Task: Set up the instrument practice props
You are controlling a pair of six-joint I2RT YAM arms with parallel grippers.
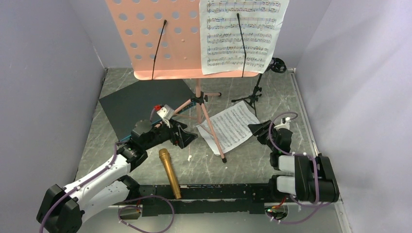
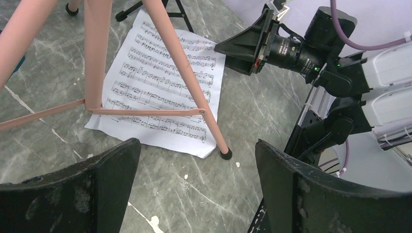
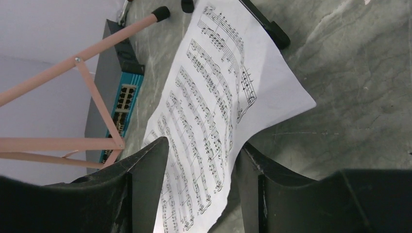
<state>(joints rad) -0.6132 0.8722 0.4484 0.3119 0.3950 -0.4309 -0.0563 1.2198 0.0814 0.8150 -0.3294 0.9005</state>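
Music notation on clipped page [image 1: 243, 34], table page [image 1: 231, 127], no legible words

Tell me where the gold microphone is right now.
In the top view the microphone lies flat on the table, left of centre, beside the left arm, with the music stand's near leg and the loose sheet to its right.

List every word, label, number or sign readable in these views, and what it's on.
Upright page: music notation only; no readable words.
Page lying flat: staves and notes; no legible lettering.
Teal-edged panel: a row of ports; any markings are too small to read.
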